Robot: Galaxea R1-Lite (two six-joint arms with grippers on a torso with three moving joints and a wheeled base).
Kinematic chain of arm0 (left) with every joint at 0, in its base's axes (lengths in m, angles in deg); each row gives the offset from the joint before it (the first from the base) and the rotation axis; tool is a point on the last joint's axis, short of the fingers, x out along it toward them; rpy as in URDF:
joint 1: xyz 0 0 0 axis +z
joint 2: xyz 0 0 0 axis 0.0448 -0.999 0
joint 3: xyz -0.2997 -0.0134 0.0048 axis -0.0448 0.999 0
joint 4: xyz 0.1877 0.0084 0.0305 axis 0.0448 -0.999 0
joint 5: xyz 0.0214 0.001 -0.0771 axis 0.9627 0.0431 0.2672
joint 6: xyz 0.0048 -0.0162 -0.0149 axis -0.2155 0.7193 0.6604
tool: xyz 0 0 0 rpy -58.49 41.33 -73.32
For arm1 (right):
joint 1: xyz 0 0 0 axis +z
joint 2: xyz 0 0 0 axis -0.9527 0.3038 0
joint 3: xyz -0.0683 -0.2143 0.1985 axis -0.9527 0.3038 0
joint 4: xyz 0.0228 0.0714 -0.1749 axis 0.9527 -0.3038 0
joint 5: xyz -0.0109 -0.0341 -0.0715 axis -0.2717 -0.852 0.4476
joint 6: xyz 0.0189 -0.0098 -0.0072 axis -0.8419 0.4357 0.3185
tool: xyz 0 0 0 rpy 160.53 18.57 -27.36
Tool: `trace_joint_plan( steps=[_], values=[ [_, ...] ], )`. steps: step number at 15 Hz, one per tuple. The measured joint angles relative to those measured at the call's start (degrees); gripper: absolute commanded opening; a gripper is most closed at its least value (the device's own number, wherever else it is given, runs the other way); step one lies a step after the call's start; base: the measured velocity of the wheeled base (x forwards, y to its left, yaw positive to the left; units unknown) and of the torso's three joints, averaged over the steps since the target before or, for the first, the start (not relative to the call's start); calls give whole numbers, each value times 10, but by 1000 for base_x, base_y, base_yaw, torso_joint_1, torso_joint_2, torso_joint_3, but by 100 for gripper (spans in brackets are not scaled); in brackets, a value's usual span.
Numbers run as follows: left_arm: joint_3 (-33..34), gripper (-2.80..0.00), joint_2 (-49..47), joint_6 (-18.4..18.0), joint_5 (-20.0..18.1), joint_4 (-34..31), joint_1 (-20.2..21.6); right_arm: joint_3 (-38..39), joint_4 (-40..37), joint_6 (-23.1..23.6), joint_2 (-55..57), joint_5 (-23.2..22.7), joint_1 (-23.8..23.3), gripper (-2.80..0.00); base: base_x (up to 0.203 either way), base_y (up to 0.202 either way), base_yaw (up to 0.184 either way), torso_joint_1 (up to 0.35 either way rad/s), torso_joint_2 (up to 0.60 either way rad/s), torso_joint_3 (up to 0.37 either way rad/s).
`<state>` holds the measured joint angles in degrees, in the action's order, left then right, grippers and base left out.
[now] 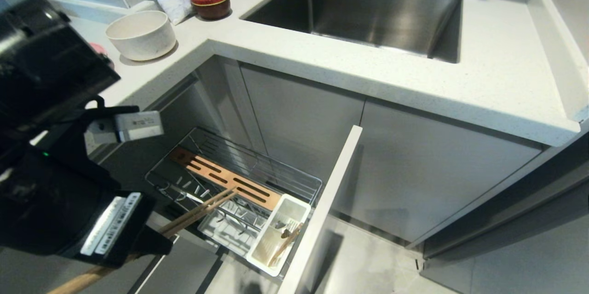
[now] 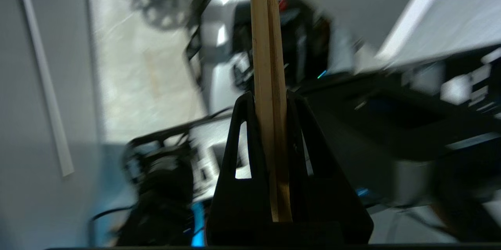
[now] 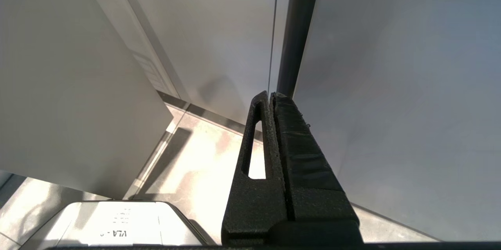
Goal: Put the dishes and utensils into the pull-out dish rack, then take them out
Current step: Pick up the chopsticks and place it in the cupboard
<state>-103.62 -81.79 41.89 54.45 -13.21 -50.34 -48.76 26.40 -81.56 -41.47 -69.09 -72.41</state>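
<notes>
Light-wood chopsticks (image 2: 269, 66), cream-white bowl (image 1: 141, 34)

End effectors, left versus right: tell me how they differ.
The left end effector is shut on the chopsticks; the right end effector is shut on nothing. The left is beside the rack; the right faces cabinet panels and floor. Both have black fingers.

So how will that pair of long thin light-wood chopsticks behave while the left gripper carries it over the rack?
The pair of long thin light-wood chopsticks looks stiff: both sticks run straight out of the shut left gripper. Probably light, being so slim. Held between smooth black fingers, the two could slide against each other or swing, since much length overhangs toward the chrome wire dish rack.
</notes>
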Motion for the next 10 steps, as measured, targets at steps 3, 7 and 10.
trace_joint_plan(
  steps=[3,7,10],
  values=[
    [38,-280,-25,-48,-18,-8,0,0,0,0,0,0,0,-280,0,0,0,0,0,0],
    [90,-280,-71,-52,-20,37,-1,0,0,0,0,0,0,-280,0,0,0,0,0,0],
    [115,-280,-112,-52,-23,67,-1,0,0,0,0,0,0,-280,0,0,0,0,0,0]
  ],
)
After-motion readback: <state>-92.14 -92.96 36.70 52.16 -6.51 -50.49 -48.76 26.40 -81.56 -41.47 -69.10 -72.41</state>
